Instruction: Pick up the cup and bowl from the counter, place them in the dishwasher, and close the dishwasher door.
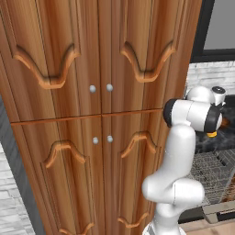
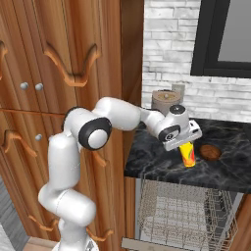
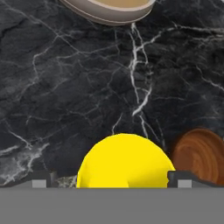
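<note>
Left base view: arm raised before wooden cabinet, rack at right.

Right base view: tool wide open, directly over yellow cup; bowl just beside, on black tabletop, above open dishwasher.

Hand view: cup between fingertips, closer to the right one. Best lowered straight, closed evenly, clear of bowl.
</note>
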### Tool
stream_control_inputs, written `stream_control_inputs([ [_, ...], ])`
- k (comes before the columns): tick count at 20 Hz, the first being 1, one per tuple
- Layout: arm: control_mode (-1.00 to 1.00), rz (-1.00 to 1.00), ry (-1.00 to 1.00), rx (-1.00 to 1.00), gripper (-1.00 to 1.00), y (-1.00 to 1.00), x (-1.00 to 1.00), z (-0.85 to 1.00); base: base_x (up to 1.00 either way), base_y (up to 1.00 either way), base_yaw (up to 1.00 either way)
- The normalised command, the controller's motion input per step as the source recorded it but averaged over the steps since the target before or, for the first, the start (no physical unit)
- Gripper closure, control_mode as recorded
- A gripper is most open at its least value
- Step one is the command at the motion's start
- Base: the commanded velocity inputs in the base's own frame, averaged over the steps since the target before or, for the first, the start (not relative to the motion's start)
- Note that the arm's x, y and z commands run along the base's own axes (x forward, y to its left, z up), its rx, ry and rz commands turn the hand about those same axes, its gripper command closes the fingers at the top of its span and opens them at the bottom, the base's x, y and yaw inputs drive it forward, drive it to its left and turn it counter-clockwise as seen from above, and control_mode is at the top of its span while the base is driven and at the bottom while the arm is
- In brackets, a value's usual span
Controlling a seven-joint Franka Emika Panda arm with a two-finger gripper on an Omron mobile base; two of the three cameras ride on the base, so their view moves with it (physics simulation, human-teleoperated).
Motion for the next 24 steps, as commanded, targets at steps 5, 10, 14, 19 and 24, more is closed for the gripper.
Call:
stream_control_inputs([
  [5, -1.00, 0.00, -0.04, -0.06, -1.00, -0.02, -0.09, -0.12, 0.00, 0.00, 0.00],
  [10, -1.00, 0.00, -0.05, -0.11, 1.00, 0.00, -0.30, -0.37, 0.00, 0.00, 0.00],
  [14, -1.00, 0.00, -0.07, -0.05, 1.00, 0.00, -0.30, -0.19, 0.00, 0.00, 0.00],
  [19, -1.00, 0.00, -0.09, 0.00, 1.00, -0.02, -0.19, -0.01, 0.00, 0.00, 0.00],
  [24, -1.00, 0.00, -0.15, 0.00, 1.00, -0.02, -0.22, 0.15, 0.00, 0.00, 0.00],
])
